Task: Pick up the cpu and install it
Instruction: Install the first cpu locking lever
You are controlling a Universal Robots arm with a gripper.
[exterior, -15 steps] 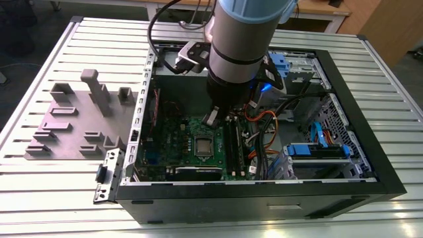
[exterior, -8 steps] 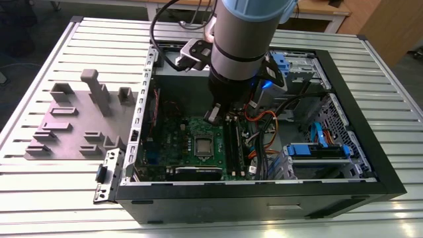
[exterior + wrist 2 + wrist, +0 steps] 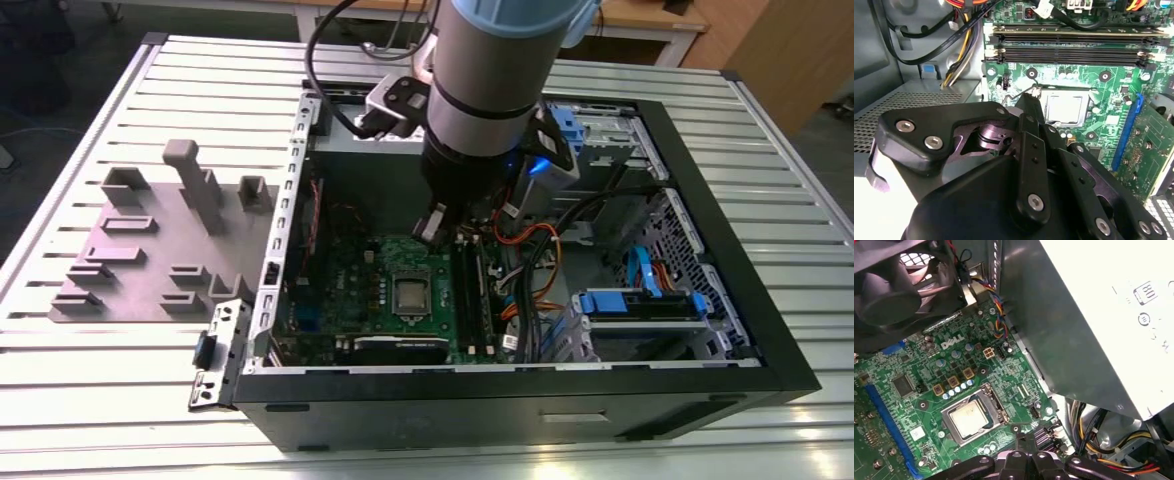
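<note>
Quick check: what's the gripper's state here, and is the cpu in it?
Gripper: shut; it hangs above the motherboard by the socket, holding nothing visible. The cpu lies in the socket.

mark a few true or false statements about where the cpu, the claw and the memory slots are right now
1. The cpu lies flat in the socket on the green motherboard. True.
2. The claw holds the cpu in the air. False: the cpu sits in the socket, apart from the claw.
3. In the second wrist view, two long black memory slots lie side by side beyond the socket. True.
4. The computer case stands upright with its side panel on. False: it lies on its side, open at the top.
5. The grey fixture block sits inside the case. False: it sits on the table, at the exterior view's left of the case.
</note>
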